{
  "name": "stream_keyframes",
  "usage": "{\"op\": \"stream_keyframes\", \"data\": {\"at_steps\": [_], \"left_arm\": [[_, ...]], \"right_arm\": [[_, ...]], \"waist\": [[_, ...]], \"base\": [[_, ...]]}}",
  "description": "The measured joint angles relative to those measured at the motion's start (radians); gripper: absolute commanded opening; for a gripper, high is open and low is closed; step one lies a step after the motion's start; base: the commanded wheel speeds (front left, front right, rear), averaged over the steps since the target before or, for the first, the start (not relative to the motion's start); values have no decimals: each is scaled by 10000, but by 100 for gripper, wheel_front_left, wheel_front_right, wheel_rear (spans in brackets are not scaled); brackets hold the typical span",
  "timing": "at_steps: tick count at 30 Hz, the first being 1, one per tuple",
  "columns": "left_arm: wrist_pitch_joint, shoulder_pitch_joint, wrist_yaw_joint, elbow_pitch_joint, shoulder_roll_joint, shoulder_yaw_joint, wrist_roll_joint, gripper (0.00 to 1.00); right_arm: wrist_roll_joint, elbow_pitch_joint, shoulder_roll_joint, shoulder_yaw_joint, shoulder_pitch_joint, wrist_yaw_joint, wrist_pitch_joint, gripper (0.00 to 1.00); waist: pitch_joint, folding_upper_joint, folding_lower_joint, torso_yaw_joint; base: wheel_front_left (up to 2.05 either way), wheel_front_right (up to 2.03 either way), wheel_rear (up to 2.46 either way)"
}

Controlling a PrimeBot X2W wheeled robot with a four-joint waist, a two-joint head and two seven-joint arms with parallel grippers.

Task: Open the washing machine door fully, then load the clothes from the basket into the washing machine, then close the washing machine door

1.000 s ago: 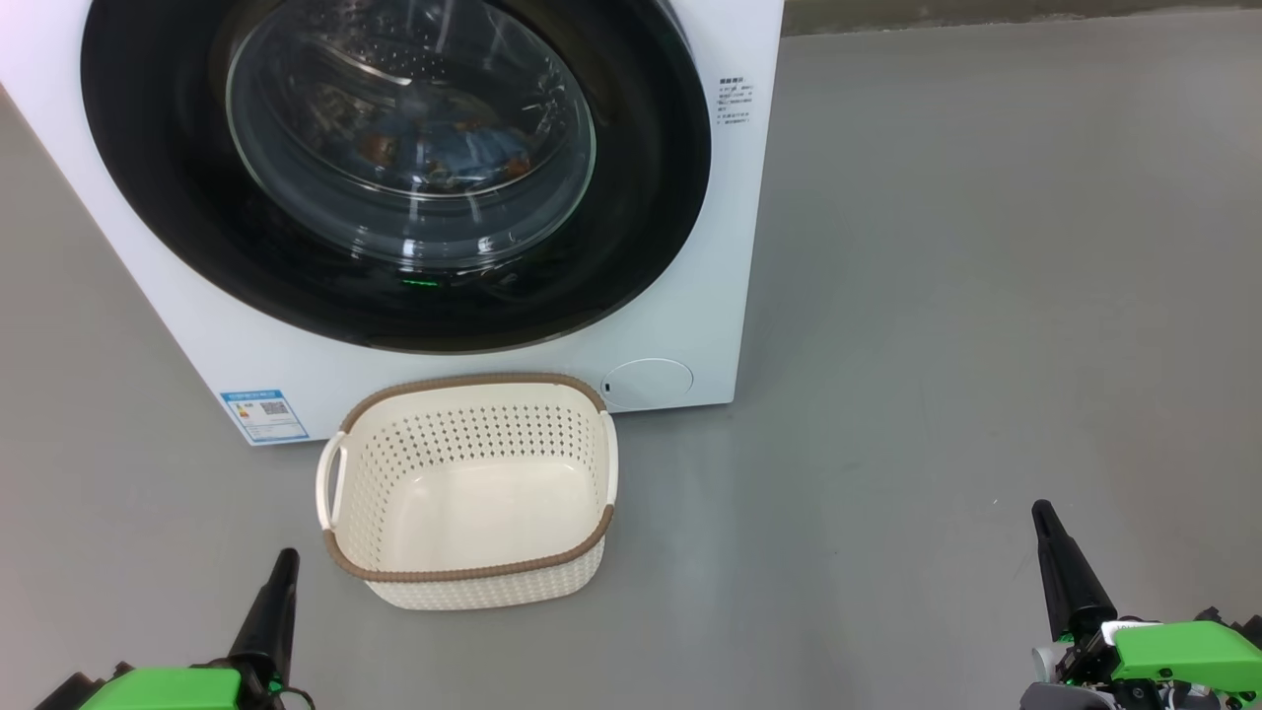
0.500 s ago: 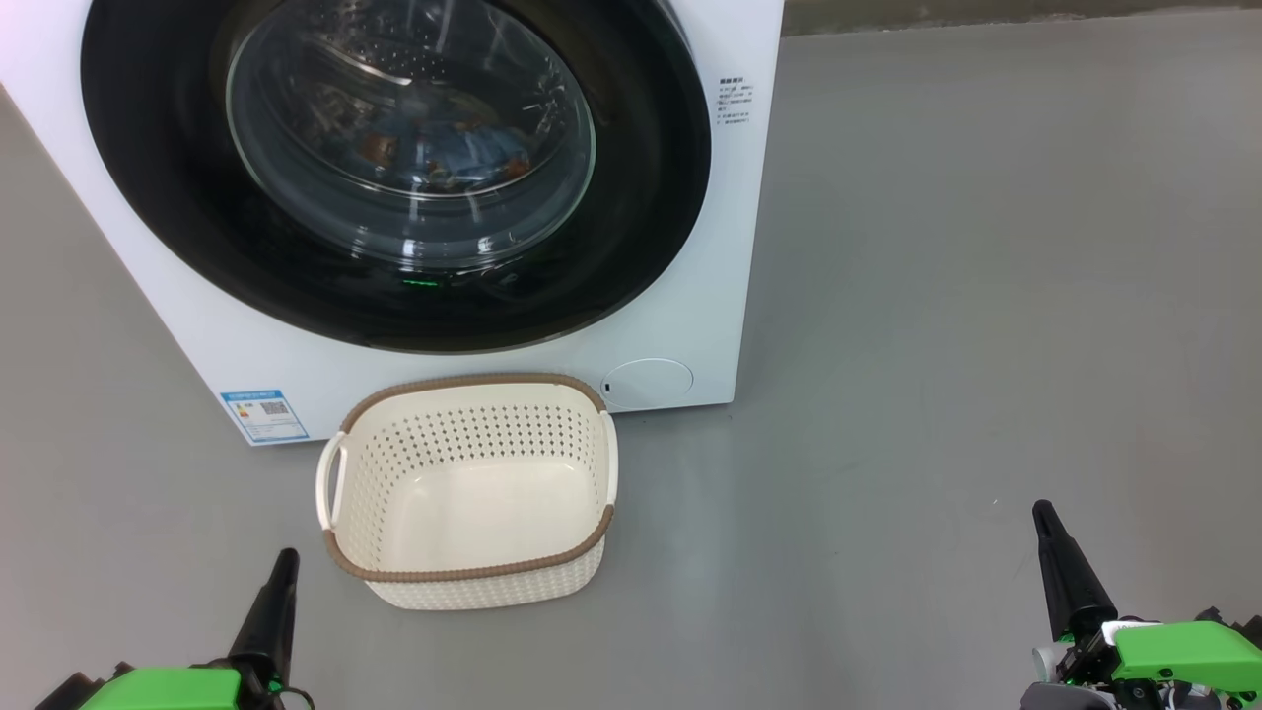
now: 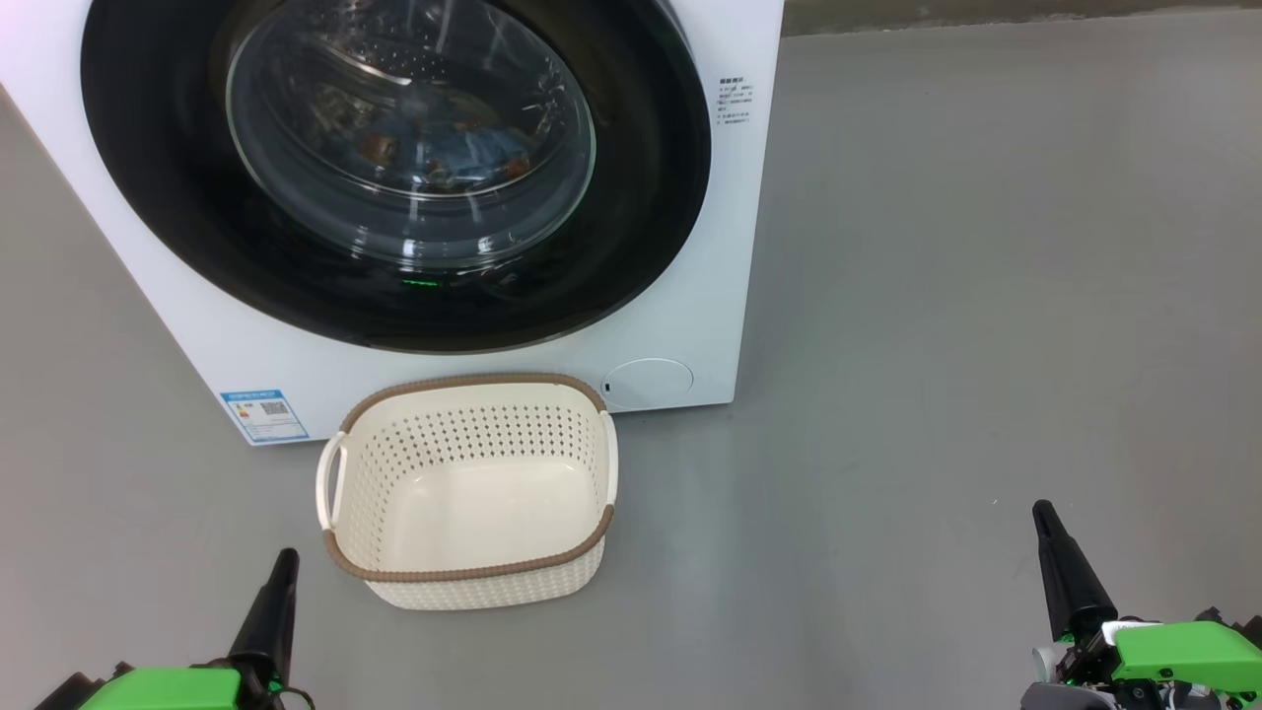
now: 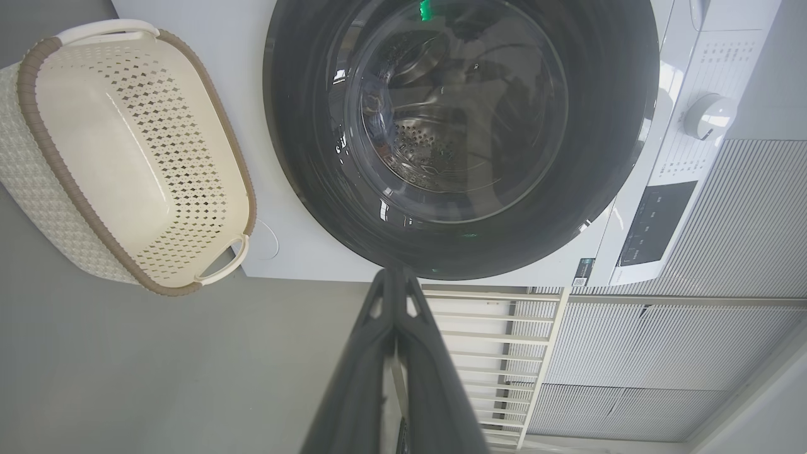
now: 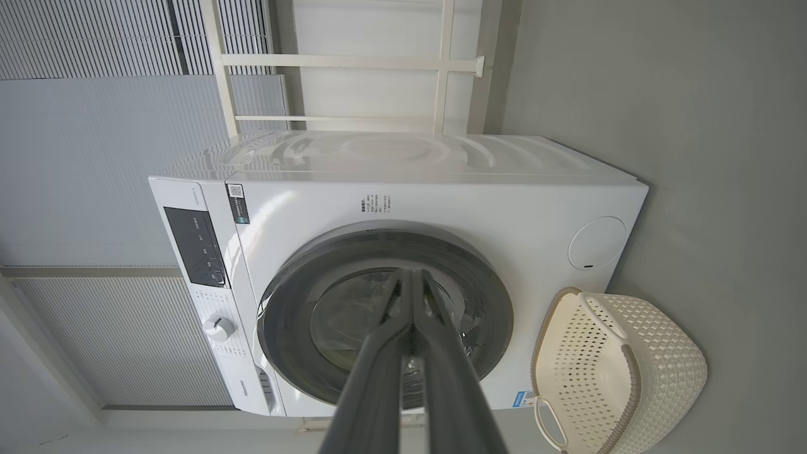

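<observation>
- The washing machine, a white front-loader, is seen from above in the head view, standing on a grey floor.
- The washing machine door is shut flat against the front of the machine; its wide glossy black rim surrounds a bulging glass bowl.
- The clothes are seen through the glass, lying inside the steel drum: light blue fabric with orange-brown patches.
- The basket is set on the floor just in front of the machine, below the door; its bare cream bottom is shown.
- A blue label sticker is placed low on the machine's front, to the left of the basket, and a round cover low to the right.
- The left gripper is held low at the lower left, near the basket's corner but apart from it; its two dark fingers are pressed together and nothing is gripped.
- The right gripper is held at the lower right, well apart from basket and machine, its fingers likewise closed on nothing.
- In both wrist views the closed fingertips are pointed towards the door.
</observation>
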Motion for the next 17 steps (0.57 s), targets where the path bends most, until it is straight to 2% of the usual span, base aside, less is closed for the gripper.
{"op": "stream_keyframes", "data": {"at_steps": [17], "left_arm": [[0, 0, 0, 0, 0, 2, 0, 0]], "right_arm": [[0, 0, 12, -2, 0, 0, 8, 0]], "waist": [[0, 0, 0, 0]], "base": [[0, 0, 0]]}}
